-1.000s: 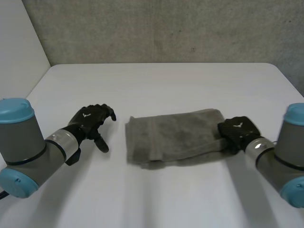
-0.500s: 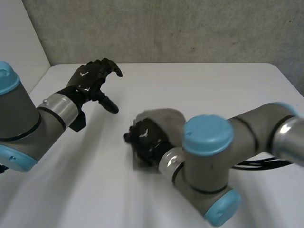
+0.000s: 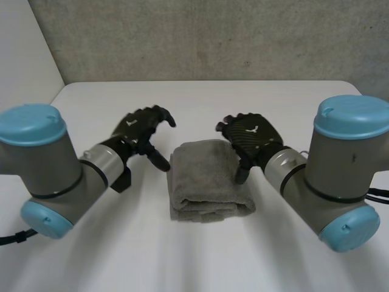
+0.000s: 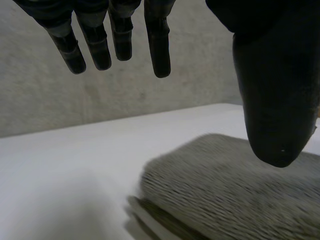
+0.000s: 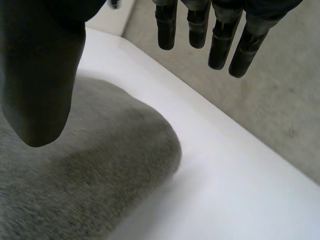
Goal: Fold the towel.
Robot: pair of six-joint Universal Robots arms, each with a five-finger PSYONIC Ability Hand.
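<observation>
A grey towel (image 3: 206, 179) lies folded in a thick small stack at the middle of the white table (image 3: 200, 103). My left hand (image 3: 143, 128) hovers just left of it, open, with nothing between fingers and thumb. In the left wrist view the fingers (image 4: 117, 37) hang left of the towel (image 4: 235, 190), with only the thumb tip over it. My right hand (image 3: 249, 137) hangs over the towel's far right corner, open and holding nothing. In the right wrist view its fingers (image 5: 220, 37) are spread above the towel's rounded edge (image 5: 100, 165).
A grey wall (image 3: 206, 39) runs behind the table's far edge. Bare tabletop lies in front of the towel and to both sides. Both forearms (image 3: 55, 176) come in low from the near corners.
My right hand carried the towel's right end over to the left, folding it in half, then let go and drew back right. My left hand lifted away and came back beside the towel.
</observation>
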